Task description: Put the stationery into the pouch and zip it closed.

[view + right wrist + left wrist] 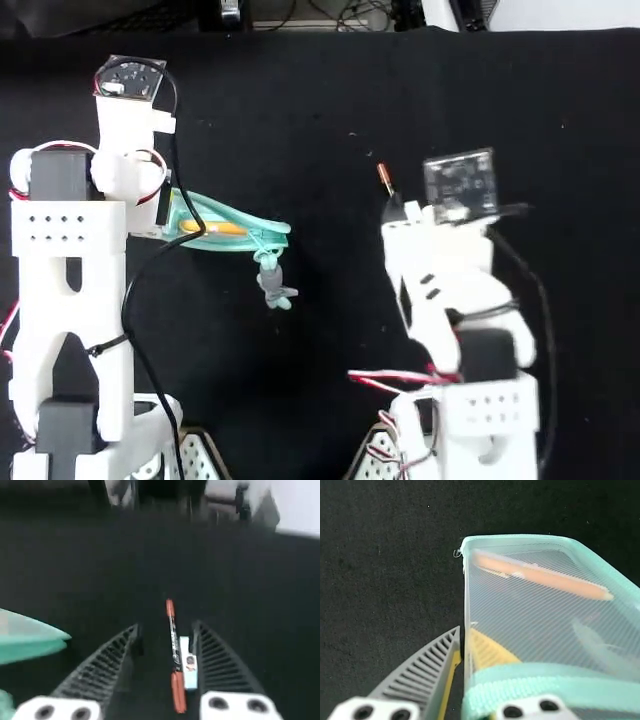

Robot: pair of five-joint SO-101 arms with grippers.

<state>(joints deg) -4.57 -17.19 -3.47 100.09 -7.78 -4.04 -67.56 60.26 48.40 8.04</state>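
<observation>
The white left arm [70,300] stands at the lower left of the high view. Its left gripper [465,632] is clamped on the edge of the translucent mint-green mesh pouch [535,630], which lies left of centre on the black table [330,100]. An orange pen [540,575] lies inside the pouch. Right of centre, the right gripper [166,627] has its fingers apart, astride a slim red pen [172,645].

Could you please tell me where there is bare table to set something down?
Bare table lies between the pouch and the right gripper, and along the far edge beyond them. Crowded: the left gripper holding the pouch, and the pen at the right gripper.
</observation>
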